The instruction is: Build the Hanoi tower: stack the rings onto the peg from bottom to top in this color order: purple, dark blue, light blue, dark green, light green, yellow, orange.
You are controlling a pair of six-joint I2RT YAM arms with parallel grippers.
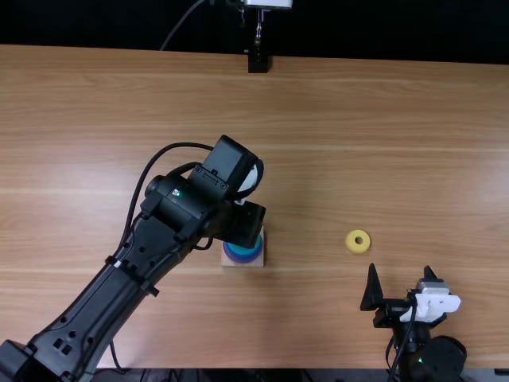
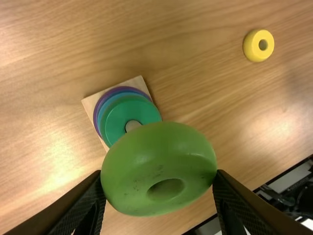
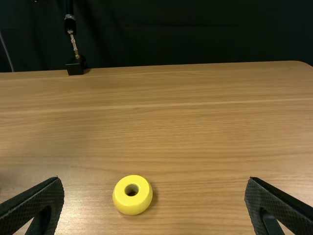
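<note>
In the top view my left gripper [image 1: 245, 225] hangs over the peg's square wooden base [image 1: 244, 264], hiding part of it. In the left wrist view that gripper [image 2: 159, 183] is shut on the light green ring [image 2: 156, 161], above and partly in front of the stack. A dark green ring [image 2: 128, 115] lies around the wooden peg [image 2: 132, 125], over blue and purple [image 2: 100, 100] rings. My right gripper [image 1: 402, 288] stands open near the table's front edge; its fingers [image 3: 34, 208] are wide apart in the right wrist view. The yellow ring [image 1: 358, 241] lies flat on the table [image 1: 318, 159].
A black stand foot [image 1: 258, 62] with a metal rod is at the table's far edge. The left arm [image 1: 111, 294] stretches diagonally over the table's left half. The yellow ring lies to the right of the stack, beyond the right gripper.
</note>
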